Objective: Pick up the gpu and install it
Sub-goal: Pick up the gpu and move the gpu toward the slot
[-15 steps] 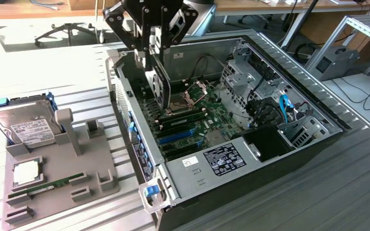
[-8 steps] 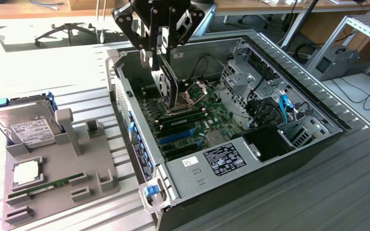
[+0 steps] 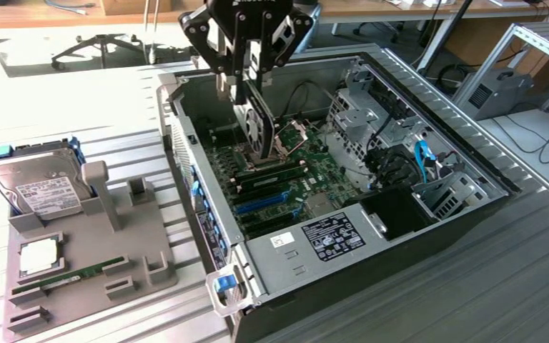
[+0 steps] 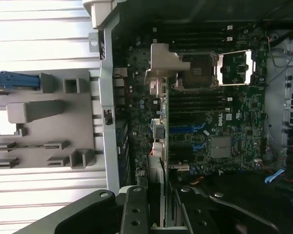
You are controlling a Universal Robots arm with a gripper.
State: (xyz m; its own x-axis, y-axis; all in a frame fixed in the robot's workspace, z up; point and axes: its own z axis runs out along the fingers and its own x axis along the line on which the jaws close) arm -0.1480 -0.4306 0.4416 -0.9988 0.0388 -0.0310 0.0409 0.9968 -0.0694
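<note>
Gpu (image 3: 260,125) is hanging upright over the open computer case (image 3: 451,139), well above the motherboard (image 3: 299,170); the fingers (image 3: 255,71) are pinching its top edge from both sides.

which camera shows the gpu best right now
The exterior view: the gpu hangs upright over the motherboard, its round fan face visible. The wrist view sees it edge-on, mostly the silver bracket.
</note>
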